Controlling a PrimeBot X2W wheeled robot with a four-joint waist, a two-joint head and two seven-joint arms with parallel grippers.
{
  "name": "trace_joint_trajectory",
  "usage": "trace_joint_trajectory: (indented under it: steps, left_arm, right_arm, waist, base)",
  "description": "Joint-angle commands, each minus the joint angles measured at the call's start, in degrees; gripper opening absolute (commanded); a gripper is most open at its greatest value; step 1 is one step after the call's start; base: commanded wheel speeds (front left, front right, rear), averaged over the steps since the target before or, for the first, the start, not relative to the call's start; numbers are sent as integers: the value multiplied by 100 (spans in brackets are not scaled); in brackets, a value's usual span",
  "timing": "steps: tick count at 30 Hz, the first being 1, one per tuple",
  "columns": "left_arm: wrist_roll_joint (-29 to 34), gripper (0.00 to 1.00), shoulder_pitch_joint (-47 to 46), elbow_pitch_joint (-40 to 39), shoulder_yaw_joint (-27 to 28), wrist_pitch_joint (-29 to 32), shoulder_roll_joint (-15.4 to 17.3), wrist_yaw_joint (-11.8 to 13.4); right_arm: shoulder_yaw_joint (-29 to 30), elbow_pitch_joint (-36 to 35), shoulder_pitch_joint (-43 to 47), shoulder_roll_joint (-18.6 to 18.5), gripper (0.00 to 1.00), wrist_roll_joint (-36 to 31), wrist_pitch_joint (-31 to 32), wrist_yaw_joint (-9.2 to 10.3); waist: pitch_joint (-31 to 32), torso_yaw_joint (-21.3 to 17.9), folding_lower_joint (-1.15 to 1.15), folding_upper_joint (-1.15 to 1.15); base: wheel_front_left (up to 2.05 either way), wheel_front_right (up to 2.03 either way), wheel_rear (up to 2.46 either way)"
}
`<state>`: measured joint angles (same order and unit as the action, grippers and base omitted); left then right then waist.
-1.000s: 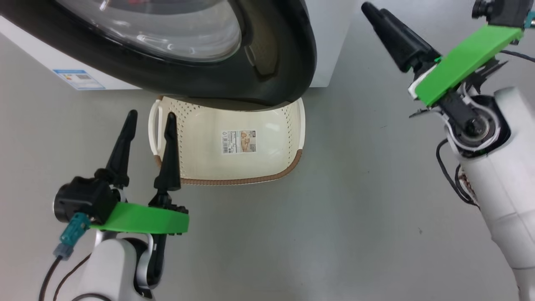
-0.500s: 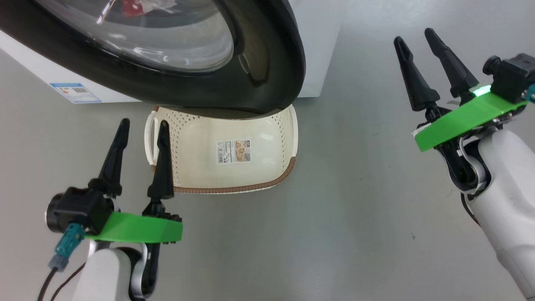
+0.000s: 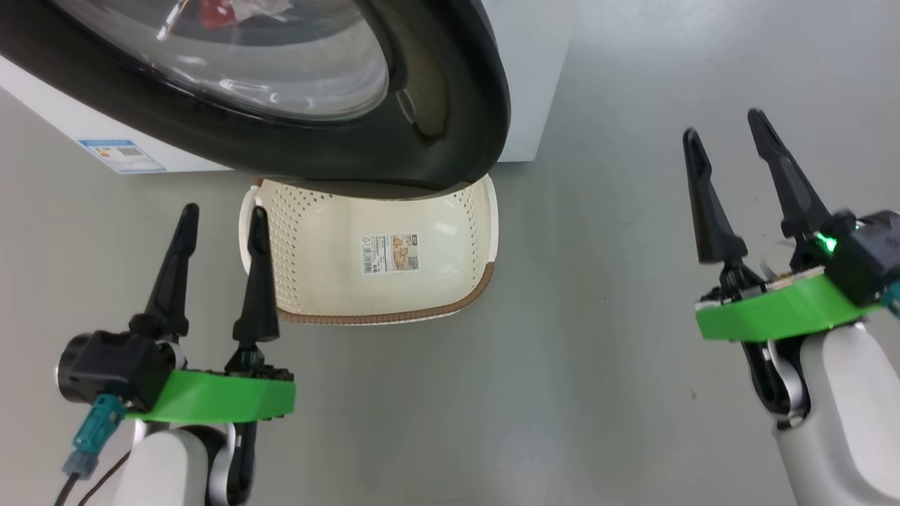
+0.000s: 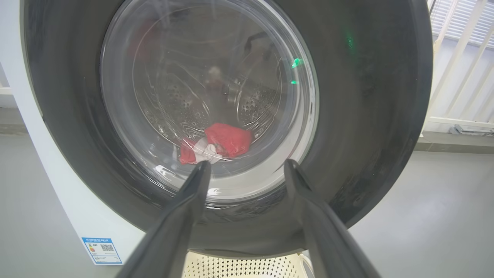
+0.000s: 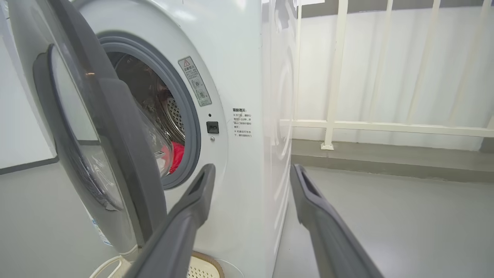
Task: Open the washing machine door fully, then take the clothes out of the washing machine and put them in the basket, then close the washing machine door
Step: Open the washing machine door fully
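The washing machine door [image 5: 115, 154] has a wide glossy black rim around a clear bulging glass bowl, and it stands part-way open. In the right wrist view it hangs at the left of the frame, swung off the grey rubber ring [image 5: 193, 127] of the white washing machine [image 5: 247, 77]. A scrap of the red clothes [image 5: 177, 156] shows in the gap. Through the glass in the left wrist view, the clothes [image 4: 227, 139] lie low in the steel drum as a red bundle with white trim.

In the head view the door [image 3: 450, 105] fills the upper left and overhangs the far end of the cream basket [image 3: 394, 316], which sits on the grey floor [image 3: 598, 386] with a paper label [image 3: 390, 253] on its base.

The left gripper [image 3: 223, 211] sits at the lower left with its fingers spread and nothing between them. It is below the door's rim and clear of it, and its inner finger crosses the basket's left handle in the picture. The right gripper [image 3: 724, 125] is at the right edge, just as wide and just as empty, well apart from the door over bare floor.
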<state>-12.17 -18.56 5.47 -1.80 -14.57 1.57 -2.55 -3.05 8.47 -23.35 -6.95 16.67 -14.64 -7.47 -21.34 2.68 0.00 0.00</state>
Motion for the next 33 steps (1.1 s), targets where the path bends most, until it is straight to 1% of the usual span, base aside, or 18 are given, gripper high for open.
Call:
trace_joint_trajectory:
  steps: [1, 2, 3, 6, 10, 13, 18, 33]
  left_arm:
    - [56, 100, 74, -212, 204, -43, 133, 2]
    - [63, 100, 79, -223, 211, -43, 133, 5]
    - [63, 100, 79, -223, 211, -43, 133, 5]
    - [83, 100, 90, -235, 218, -43, 133, 4]
    - [71, 100, 95, -243, 218, -43, 132, 19]
    - [76, 100, 103, -254, 218, -43, 132, 34]
    - [95, 100, 125, -269, 227, -43, 132, 40]
    - [48, 100, 127, -232, 167, -43, 132, 36]
  right_arm:
    - [5, -355, 217, 71, 100, -298, -35, -2]
    - [29, -441, 292, 89, 100, -469, -35, -2]
    - [29, -441, 292, 89, 100, -469, -35, -2]
    - [93, -664, 511, 149, 100, -987, -35, -2]
    - [239, -880, 795, 279, 100, -1249, -35, -2]
    - [331, -1018, 964, 353, 100, -1242, -35, -2]
    - [307, -1172, 1121, 396, 100, -1133, -36, -2]
    - [121, -1137, 1236, 406, 100, -918, -36, -2]
  waist:
    - [-36, -18, 0, 0]
    - [-50, -26, 0, 0]
    - [-50, -26, 0, 0]
    - [-74, -31, 0, 0]
    - [-82, -25, 0, 0]
    - [-87, -30, 0, 0]
    - [-103, -40, 0, 0]
    - [-95, 0, 0, 0]
  base:
    - [0, 0, 0]
    - [0, 0, 0]
    - [0, 0, 0]
    - [0, 0, 0]
    - [0, 0, 0]
    - [0, 0, 0]
    - [0, 0, 0]
    - [0, 0, 0]
